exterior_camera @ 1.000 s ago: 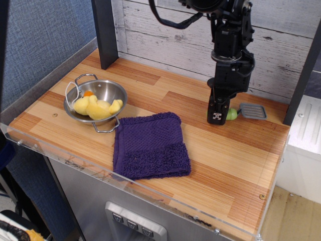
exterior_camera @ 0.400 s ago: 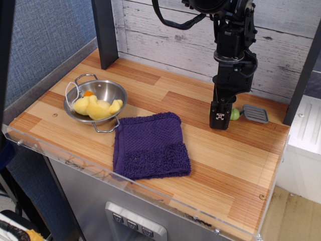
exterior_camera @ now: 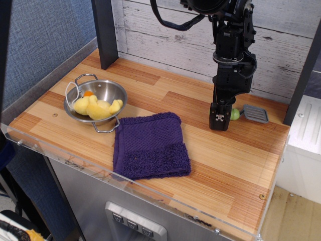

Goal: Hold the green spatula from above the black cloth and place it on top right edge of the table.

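**Green spatula at the table's far right**

Green handle and grey blade of the green spatula (exterior_camera: 247, 113) lie on the table (exterior_camera: 225, 155) near its right rear edge. The gripper (exterior_camera: 219, 119) stands over the handle; its grip cannot be judged. The black cloth (exterior_camera: 149, 145) lies apart, toward the front.

You see only a sliver of the green spatula (exterior_camera: 234, 114) handle; the gripper (exterior_camera: 219, 118) hides the rest. Its jaws may be closed on it, though that is unclear. The arm runs off the top edge.
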You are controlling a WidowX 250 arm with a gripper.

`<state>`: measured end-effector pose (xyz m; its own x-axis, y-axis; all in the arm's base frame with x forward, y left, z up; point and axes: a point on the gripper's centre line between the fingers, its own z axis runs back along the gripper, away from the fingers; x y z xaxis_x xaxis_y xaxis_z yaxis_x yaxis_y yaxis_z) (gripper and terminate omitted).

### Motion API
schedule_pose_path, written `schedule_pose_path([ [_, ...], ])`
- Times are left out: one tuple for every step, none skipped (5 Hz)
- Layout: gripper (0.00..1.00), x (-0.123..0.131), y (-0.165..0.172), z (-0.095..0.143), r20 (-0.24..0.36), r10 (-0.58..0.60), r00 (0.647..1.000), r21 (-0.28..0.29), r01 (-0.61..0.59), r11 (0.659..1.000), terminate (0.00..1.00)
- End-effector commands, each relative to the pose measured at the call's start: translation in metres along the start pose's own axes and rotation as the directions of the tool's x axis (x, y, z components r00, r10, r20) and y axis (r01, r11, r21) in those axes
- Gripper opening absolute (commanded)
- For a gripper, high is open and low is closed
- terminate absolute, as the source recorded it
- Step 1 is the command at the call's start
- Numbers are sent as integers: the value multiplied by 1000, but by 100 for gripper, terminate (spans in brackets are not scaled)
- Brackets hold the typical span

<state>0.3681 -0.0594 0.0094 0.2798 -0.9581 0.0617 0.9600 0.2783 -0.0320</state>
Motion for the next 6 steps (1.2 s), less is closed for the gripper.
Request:
schedule_pose_path([
  [100,-5,0,71,138,19,990,112,-35,993,0],
  [100,-9,-5,94,173,16,985,162,-44,986,0],
  [100,-16,-13,120,207,15,978,218,-61,974,0],
  [100,-28,-23,150,267,12,964,258,-84,962,0],
  [100,-38,-26,162,307,22,952,242,-100,965,0],
  [100,-44,-30,165,287,33,957,249,-108,962,0],
])
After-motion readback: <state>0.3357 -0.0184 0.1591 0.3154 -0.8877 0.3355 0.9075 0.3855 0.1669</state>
